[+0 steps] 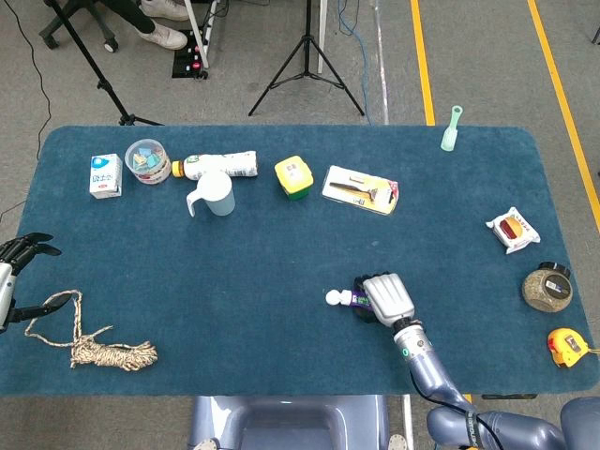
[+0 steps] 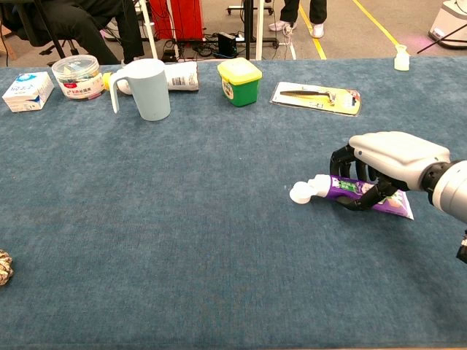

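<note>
A purple tube with a white cap lies on the blue table cloth, near the front at centre right. My right hand covers the tube's rear half, fingers curled round it and the thumb tucked under. The cap end sticks out to the left, and the flat tail shows under the wrist. My left hand shows at the far left edge of the head view only, fingers spread and holding nothing. It is beside a coil of rope.
Along the back stand a milk carton, a clear tub, a lying bottle, a pale blue mug, a yellow-green box, a packaged brush and a small green bottle. A snack packet, jar and tape measure line the right edge.
</note>
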Controlling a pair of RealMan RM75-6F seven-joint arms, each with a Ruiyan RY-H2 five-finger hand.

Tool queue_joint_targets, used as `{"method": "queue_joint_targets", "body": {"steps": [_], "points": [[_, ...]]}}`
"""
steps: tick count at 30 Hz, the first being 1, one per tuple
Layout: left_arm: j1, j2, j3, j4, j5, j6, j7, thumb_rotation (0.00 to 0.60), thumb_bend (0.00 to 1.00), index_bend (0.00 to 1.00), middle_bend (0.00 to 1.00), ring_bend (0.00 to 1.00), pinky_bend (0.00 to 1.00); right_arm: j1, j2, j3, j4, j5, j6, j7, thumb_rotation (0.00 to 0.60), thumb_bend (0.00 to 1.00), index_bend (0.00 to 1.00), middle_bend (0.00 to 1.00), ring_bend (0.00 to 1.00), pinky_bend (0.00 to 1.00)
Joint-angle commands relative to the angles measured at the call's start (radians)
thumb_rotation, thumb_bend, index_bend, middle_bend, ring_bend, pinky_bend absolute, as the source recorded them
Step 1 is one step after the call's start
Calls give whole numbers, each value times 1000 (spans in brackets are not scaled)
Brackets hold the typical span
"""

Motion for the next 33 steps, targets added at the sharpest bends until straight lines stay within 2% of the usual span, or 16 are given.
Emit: {"method": "queue_joint_targets", "body": {"steps": [1, 9, 13, 26, 33], "points": [[3, 3, 1, -2, 1, 2, 0, 600, 112, 340, 250, 224, 273, -3, -8, -1, 19, -15, -2, 29, 509, 423, 506, 488, 532, 458], [8, 10, 2, -13, 6, 10, 4, 600, 112, 340, 250, 224, 273, -13, -12, -6, 40, -51, 8, 94, 508, 424, 523, 513, 573, 503], [10, 13, 2, -21, 9, 15, 4, 600, 112, 345, 250, 224, 273, -19, -19, -10, 54, -82, 20, 141, 508, 424, 541, 542, 632, 593], [14, 23, -1, -34, 10, 20, 11, 600, 112, 349, 250, 224, 273, -26, -40, -15, 138, -192, 32, 371, 511, 483, 594, 649, 787, 821], [16, 31, -3, -43, 14, 25, 13, 600, 112, 349, 250, 224, 273, -23, -34, -22, 173, -300, 79, 589, 512, 516, 603, 697, 853, 900]]}}
